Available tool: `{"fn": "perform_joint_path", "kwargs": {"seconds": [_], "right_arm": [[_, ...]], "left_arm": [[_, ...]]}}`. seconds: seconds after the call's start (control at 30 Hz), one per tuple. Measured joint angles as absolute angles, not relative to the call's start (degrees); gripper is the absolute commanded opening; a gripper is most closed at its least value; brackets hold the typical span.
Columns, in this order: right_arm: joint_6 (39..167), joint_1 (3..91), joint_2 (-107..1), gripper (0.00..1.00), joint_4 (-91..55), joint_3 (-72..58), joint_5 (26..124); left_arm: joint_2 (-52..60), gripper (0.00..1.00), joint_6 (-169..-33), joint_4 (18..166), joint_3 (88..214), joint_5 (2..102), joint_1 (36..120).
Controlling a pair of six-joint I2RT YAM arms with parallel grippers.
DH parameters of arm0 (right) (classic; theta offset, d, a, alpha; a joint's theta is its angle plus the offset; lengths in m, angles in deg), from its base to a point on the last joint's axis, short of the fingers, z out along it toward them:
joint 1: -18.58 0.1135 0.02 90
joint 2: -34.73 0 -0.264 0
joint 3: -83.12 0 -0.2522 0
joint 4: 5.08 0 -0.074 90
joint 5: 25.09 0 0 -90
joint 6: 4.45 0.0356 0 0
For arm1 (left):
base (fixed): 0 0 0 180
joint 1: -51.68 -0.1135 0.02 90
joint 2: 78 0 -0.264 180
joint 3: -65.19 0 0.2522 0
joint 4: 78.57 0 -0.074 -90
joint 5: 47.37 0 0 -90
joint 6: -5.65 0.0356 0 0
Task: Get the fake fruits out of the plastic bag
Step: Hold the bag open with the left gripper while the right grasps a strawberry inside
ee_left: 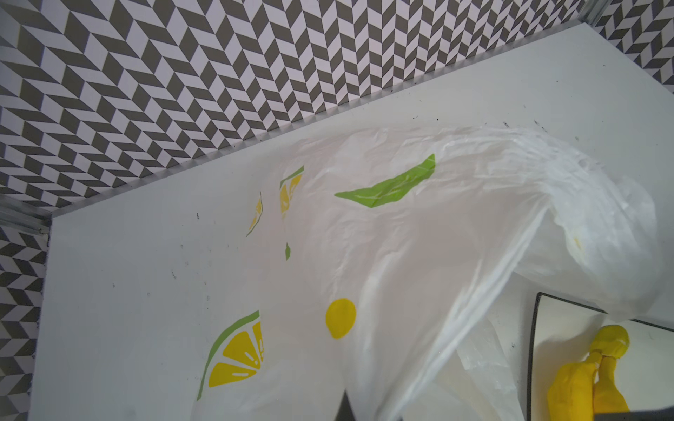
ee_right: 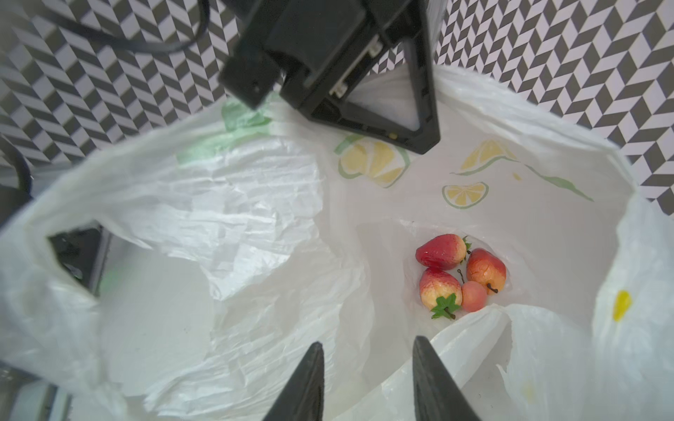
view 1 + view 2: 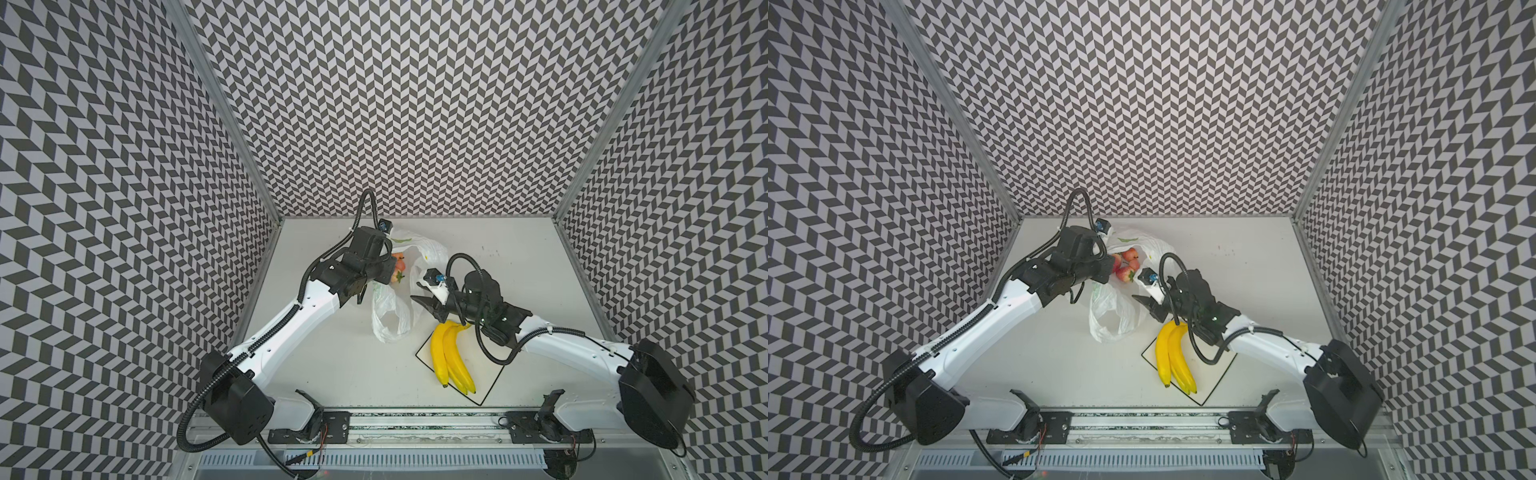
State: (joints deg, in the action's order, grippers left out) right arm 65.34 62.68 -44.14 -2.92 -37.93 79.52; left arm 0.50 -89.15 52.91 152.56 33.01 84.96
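My left jaws are clamped on the rim of the thin, translucent white plastic bag (image 2: 255, 218) with lemon prints. My right jaws stand apart at its mouth; just beyond them, inside, lie two red strawberries (image 2: 441, 251), a small red apple and a small peach-orange round fruit (image 2: 474, 296). Nearer to me than those jaws, glossy yellow bananas (image 3: 451, 357) rest on a white square plate (image 3: 486, 384).

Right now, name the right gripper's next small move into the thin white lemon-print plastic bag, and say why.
Probably lower the open right gripper toward the red strawberries and small peach-orange round fruit. They lie clustered at the bottom of the plastic bag, whose rim the shut left gripper appears to hold up; the right jaws stand empty at its mouth.
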Motion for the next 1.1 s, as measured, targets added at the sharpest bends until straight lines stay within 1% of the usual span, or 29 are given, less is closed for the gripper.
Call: {"fn": "perform_joint_path", "kwargs": {"seconds": [0.1, 0.23, 0.37, 0.5, 0.6, 0.63, 0.77, 0.9, 1.1], "right_arm": [[59.4, 63.42, -49.64, 0.3, -0.87, -35.42, 77.44], [56.01, 63.97, -58.93, 0.28, 1.01, -28.77, 75.0], [55.86, 64.56, -66.37, 0.27, 1.01, -23.22, 72.07], [59.44, 64.71, -70.93, 0.29, 0.4, -21.82, 70.63], [65.67, 64.71, -73.67, 0.33, -2.31, -20.29, 69.66], [69.19, 64.69, -74.61, 0.36, -3.84, -19.15, 69.18], [83.33, 64.69, -76.31, 0.51, -8.23, -15.18, 67.91], [97.52, 64.69, -76.53, 0.58, -9.8, -13.43, 67.39], [112.6, 64.54, -80.99, 0.63, -10.42, -9.1, 65.86]], "left_arm": [[0.06, 0.0, -89.41, 53.04, 151.73, 33.84, 84.63], [-1.14, 0.0, -89.43, 53.08, 150.96, 34.67, 84.39], [-2.67, 0.0, -89.52, 53.15, 150.76, 35.04, 83.89], [-3.74, 0.0, -89.87, 53.37, 150.76, 35.1, 83.75], [-4.46, 0.0, -90.02, 53.46, 150.72, 35.34, 83.73], [-4.92, 0.0, -90.02, 53.74, 150.48, 35.45, 83.73], [-7.61, 0.0, -89.98, 54.61, 147.51, 36.09, 83.71], [-9.49, 0.0, -90.02, 54.61, 144.29, 36.98, 83.71], [-11.21, 0.0, -90.02, 54.61, 140.34, 38.67, 83.73]]}}
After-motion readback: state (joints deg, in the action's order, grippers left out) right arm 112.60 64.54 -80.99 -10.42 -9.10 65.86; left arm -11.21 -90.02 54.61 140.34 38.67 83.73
